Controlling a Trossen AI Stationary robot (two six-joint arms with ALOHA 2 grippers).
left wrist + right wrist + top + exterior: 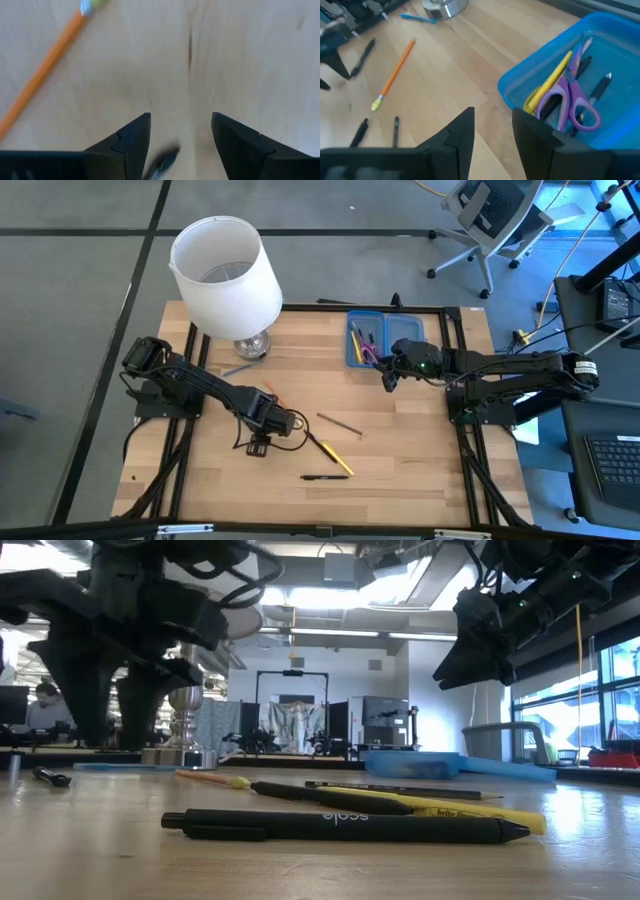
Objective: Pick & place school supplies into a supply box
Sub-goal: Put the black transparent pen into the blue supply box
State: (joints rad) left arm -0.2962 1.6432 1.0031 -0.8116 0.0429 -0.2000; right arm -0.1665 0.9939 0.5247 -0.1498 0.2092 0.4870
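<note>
The blue supply box (352,352) stands at the table's far right, holding purple scissors (572,97), a yellow highlighter (552,80) and black pens. My right gripper (492,132) hovers open beside its near edge, nothing between the fingers. My left gripper (181,142) points down over the table's middle left, open. A blurred black pen (162,161) shows between its fingers; it appears beside them in the right wrist view (362,57). An orange pencil (45,67) lies nearby. A black pen (322,477), a yellow pen (335,459) and a grey pencil (340,423) lie flat on the wood.
A white lamp (225,270) stands at the far left, its metal base (180,754) on the table. A blue pen (240,368) lies near that base. Black cables trail by the left gripper. A black frame borders the table.
</note>
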